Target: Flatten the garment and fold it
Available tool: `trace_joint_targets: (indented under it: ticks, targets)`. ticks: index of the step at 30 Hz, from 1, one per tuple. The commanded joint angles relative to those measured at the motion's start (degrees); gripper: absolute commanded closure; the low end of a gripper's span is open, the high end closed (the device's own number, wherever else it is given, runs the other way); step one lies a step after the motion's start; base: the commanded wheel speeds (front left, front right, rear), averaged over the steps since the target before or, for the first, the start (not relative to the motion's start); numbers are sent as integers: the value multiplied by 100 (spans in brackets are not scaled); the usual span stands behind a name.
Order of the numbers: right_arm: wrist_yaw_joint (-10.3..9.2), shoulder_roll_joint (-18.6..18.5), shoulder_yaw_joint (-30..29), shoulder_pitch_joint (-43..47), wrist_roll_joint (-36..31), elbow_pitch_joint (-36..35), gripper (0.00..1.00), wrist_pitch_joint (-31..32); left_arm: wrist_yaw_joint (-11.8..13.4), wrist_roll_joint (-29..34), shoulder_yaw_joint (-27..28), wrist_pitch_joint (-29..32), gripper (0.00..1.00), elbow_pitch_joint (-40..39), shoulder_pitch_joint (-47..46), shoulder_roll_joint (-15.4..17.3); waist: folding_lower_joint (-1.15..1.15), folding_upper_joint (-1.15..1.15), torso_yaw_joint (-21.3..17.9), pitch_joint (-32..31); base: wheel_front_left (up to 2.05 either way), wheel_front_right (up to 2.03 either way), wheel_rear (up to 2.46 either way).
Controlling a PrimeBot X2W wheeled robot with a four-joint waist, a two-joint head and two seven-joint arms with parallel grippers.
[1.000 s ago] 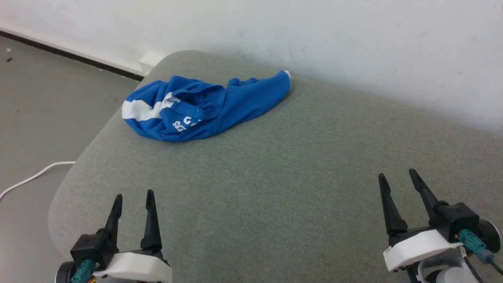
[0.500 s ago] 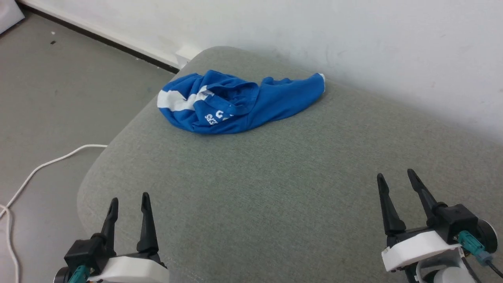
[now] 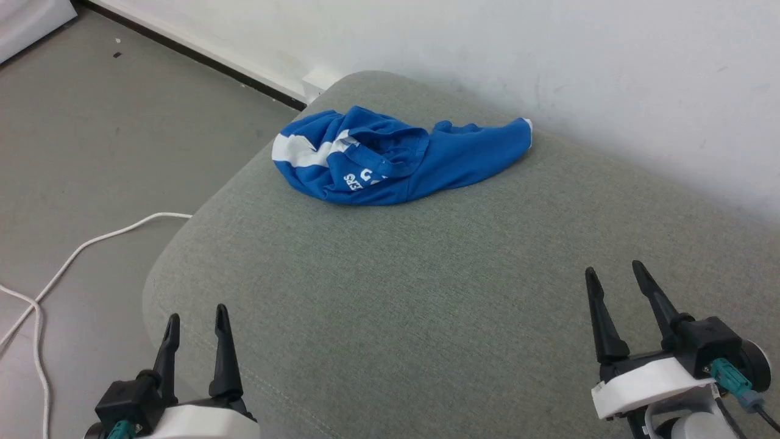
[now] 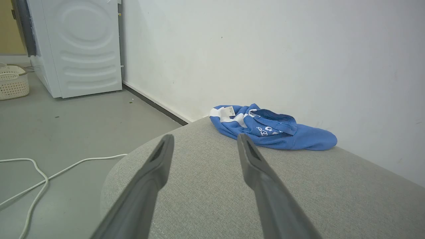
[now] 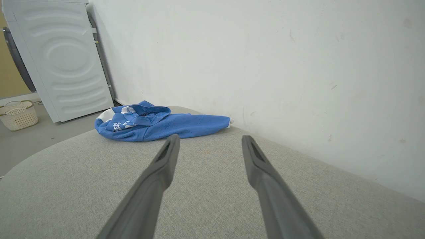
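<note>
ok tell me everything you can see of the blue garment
The garment is bright blue soft fabric with a broad white stripe at its left end and partly hidden white lettering. It lies crumpled, not flat, on the far left corner of the grey cushion, near the wall. Only the cushion touches it.

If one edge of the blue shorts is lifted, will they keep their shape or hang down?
Probably floppy: the shorts lie crumpled in soft folds on the cushion, so they would hang. They look thin, likely light.

The garment point(image 3: 399, 160) lies on the cushion point(image 3: 426, 292) at its far left corner, just before the wall point(image 3: 548, 55).
</note>
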Motion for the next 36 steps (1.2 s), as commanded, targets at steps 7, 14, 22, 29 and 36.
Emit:
trace_joint_targets:
  ticks: [7,14,22,29,36]
  targets:
    - [-6,13,-34,-57,55,16,0,-32,-2,5,-1,-27,0,47,20,-12,1,0,-22,23,0,0,0]
    - [-6,13,-155,-42,121,-65,0,-32,-122,-451,-71,-27,0,-124,-135,-12,1,0,-52,34,0,0,0]
    - [-6,13,-515,-132,-169,-475,0,-32,-472,-517,-181,296,0,-606,-1618,200,1,0,-140,442,0,0,0]
    - [-6,13,-519,-454,-520,-981,0,190,-468,-403,-118,1238,0,-368,-3724,834,1,0,-401,1239,0,0,0]
    - [-6,13,-382,-760,-724,-1278,0,350,-563,-556,-53,2079,0,906,-5249,1330,1,0,-833,1841,0,0,0]
